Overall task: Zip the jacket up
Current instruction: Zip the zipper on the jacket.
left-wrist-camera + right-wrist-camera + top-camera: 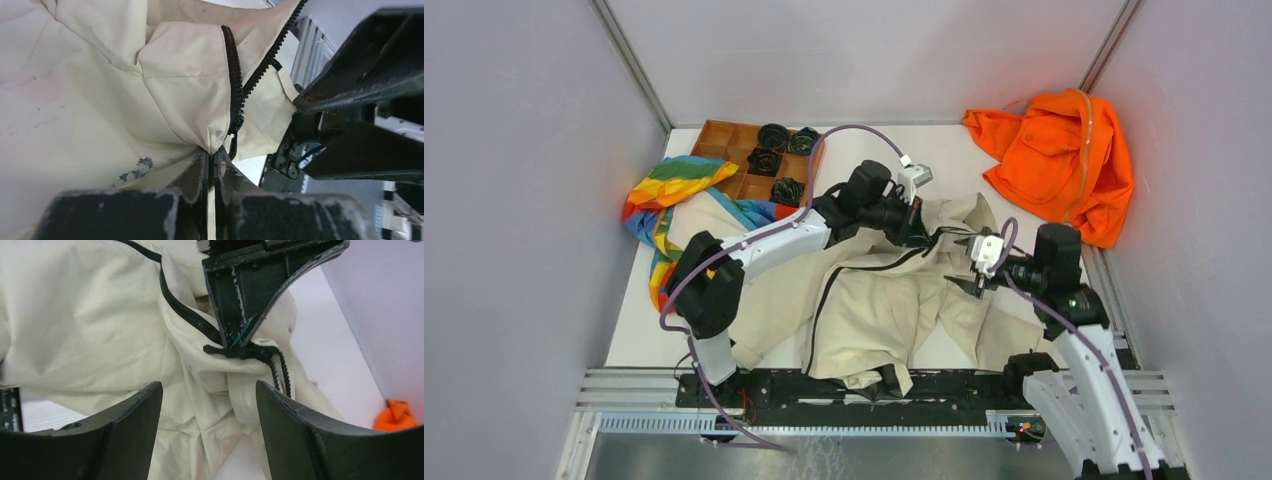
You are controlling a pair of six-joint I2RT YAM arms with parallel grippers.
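left end effector [211, 159] clamped on the jacket [100, 90] beside its zipper [234, 75]; right end effector [207, 390], at its 4 o'clock, spread apart.

Robotics lab test cell, white table [954, 165] walled in by grey panels [874, 50], aluminium posts [631, 65] at corners, left arm [764, 245] and right arm [1074, 390] bolted at its near edge.

Bright even light, soft shadows, jacket [75, 85] nearly washed out (wrist views) — left claw [212, 156] blurred up close.
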